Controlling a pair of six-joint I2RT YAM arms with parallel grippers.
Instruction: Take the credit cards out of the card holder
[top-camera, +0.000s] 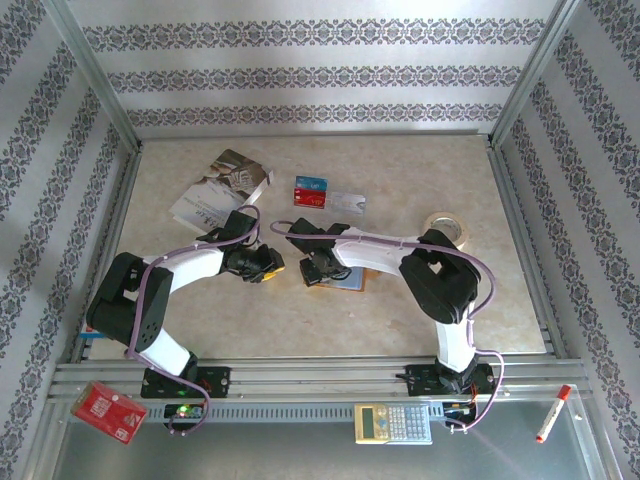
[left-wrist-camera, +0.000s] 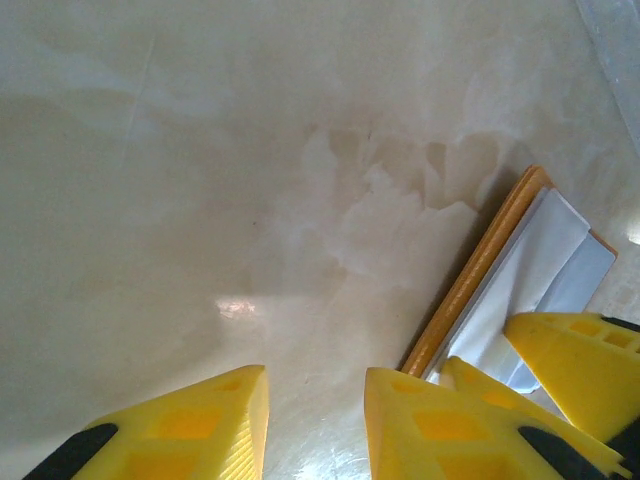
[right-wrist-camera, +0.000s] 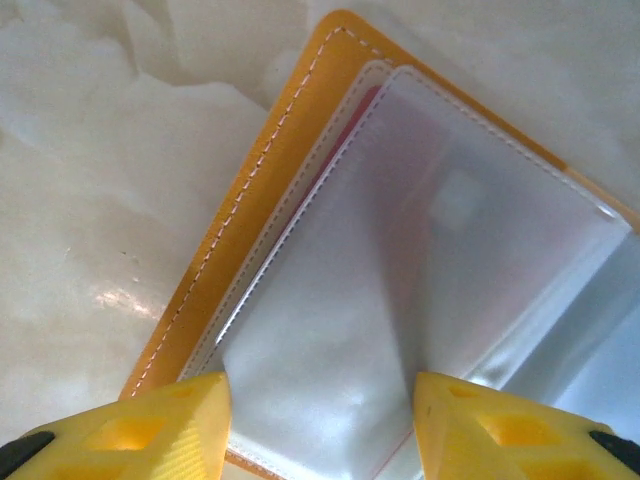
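The orange card holder (right-wrist-camera: 250, 180) lies open on the table, its clear plastic pockets (right-wrist-camera: 420, 260) facing up; a faint red tint shows through one pocket. My right gripper (right-wrist-camera: 320, 390) hovers open just over those pockets, one yellow finger on each side. Beside the card holder's (left-wrist-camera: 480, 270) left edge, my left gripper (left-wrist-camera: 315, 385) is open over bare table. In the top view only the right gripper is at the card holder (top-camera: 345, 283). Farther back lie a blue-and-red pair of credit cards (top-camera: 310, 191) and a pale grey-white one (top-camera: 347, 203).
A white glossy booklet (top-camera: 222, 190) lies at the back left and a tape roll (top-camera: 447, 226) at the right. On the near rail sit a red packet (top-camera: 108, 412), a calculator (top-camera: 393, 423) and a red-capped marker (top-camera: 552, 413). Metal frame posts border the table.
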